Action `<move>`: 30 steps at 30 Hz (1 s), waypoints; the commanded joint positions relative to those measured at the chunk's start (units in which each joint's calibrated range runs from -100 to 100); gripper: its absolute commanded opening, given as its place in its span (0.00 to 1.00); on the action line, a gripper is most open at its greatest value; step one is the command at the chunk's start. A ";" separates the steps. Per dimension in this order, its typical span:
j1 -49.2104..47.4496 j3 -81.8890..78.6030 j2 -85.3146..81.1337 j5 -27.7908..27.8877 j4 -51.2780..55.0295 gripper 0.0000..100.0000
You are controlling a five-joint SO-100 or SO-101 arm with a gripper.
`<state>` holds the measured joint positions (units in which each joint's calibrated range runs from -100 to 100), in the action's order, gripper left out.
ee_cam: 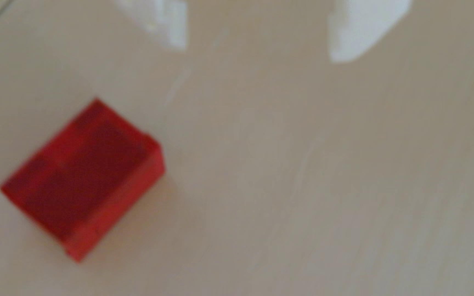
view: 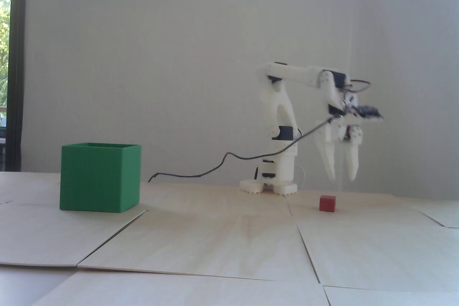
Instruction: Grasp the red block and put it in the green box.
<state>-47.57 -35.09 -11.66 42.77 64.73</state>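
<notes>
Jaws spread and empty, our gripper (view: 342, 178) hangs above the pale wooden table (view: 229, 241), fingertips pointing down. In the wrist view the red block (ee_cam: 83, 178) lies on the bare table at about eight o'clock from the two white fingertips (ee_cam: 355, 34), clear of the gap between them. We judge this the approach step: the next move calls for shifting over the block, then descending. Blurred, the block appears elongated, its long axis running from eight towards two o'clock. In the fixed view the green box (view: 100, 177) stands well apart at nine o'clock.

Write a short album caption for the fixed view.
Open white gripper hovers above red block, green box waiting at left.
</notes>
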 commanded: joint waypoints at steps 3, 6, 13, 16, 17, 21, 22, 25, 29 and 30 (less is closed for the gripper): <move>-0.07 13.09 11.15 -1.49 -1.49 0.18; 0.73 14.95 13.60 -3.41 -1.15 0.18; 5.96 15.22 14.15 -8.78 -0.73 0.17; 8.13 15.13 14.15 -10.29 -0.73 0.17; 9.01 15.13 14.07 -10.70 -0.64 0.17; 10.46 16.37 13.99 -10.86 3.99 0.17; 10.62 17.17 13.99 -10.86 5.76 0.18; 11.26 21.07 13.84 -10.91 10.40 0.18; 12.71 24.98 11.07 -10.91 13.86 0.18; 13.19 25.95 9.57 -10.91 14.53 0.18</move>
<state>-36.03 -16.38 3.11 32.03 75.54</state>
